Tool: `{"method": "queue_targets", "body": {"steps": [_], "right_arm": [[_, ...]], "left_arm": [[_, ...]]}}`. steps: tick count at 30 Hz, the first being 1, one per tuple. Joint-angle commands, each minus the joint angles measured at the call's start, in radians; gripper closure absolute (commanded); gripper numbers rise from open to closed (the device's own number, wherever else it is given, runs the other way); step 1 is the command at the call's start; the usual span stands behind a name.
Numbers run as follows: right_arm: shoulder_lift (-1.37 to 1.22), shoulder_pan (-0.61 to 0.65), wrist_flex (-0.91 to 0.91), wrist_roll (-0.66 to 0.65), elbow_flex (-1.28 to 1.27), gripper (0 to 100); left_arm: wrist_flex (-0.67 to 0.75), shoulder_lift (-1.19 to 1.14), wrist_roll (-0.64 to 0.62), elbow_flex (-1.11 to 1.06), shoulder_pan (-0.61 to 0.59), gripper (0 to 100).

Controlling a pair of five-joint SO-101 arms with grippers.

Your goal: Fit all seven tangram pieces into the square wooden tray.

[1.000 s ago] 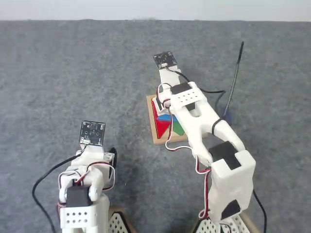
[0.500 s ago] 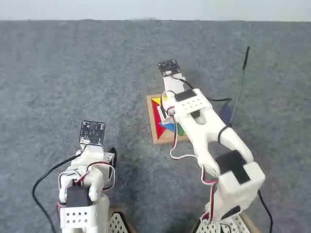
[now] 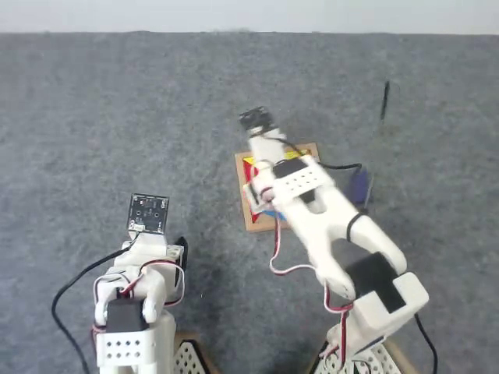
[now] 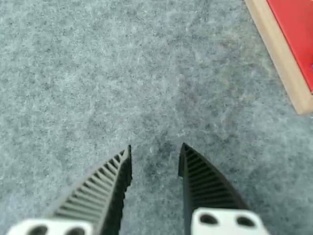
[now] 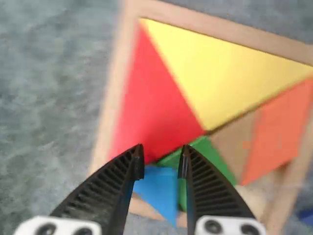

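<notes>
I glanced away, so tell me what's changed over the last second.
The right arm drew its wrist nearer and leftward in the high view; its right gripper, holding the blue piece, hangs over the tangram pieces in the wooden tray. Nothing was grasped or released. The tray and the left arm stayed put.

tray [image 5: 210,25]: flat | inside: red triangle [image 5: 152,112], yellow triangle [image 5: 220,73], orange piece [image 5: 268,131], green piece [image 5: 196,151]
</notes>
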State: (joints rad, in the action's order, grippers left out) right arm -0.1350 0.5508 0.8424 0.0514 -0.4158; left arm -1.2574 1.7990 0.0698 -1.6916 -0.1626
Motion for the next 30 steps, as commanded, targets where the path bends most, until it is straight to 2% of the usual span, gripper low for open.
{"method": "queue_targets", "body": {"steps": [1,9,14,19,22,26,30], "right_arm": [[0.067,0.03,-0.004,-0.015,0.005,88.0],[0.079,0.041,-0.01,-0.078,0.0,88.0],[0.229,0.008,-0.016,-0.074,-0.011,88.0],[0.437,0.007,-0.027,-0.081,-0.17,88.1],[0.529,0.005,-0.051,-0.141,-0.321,88.1],[0.584,0.01,-0.124,-0.195,-0.477,88.1],[0.582,0.028,-0.137,-0.209,-0.523,88.1]], "left_arm": [[-0.009,0.028,0.006,0.008,0.0,85],[-0.009,0.028,0.006,0.008,0.0,85],[-0.009,0.028,0.006,0.008,0.0,85],[-0.009,0.028,0.006,0.008,0.0,85],[-0.009,0.028,0.006,0.008,0.0,85],[-0.009,0.028,0.006,0.008,0.0,85],[-0.009,0.028,0.006,0.008,0.0,85]]}}
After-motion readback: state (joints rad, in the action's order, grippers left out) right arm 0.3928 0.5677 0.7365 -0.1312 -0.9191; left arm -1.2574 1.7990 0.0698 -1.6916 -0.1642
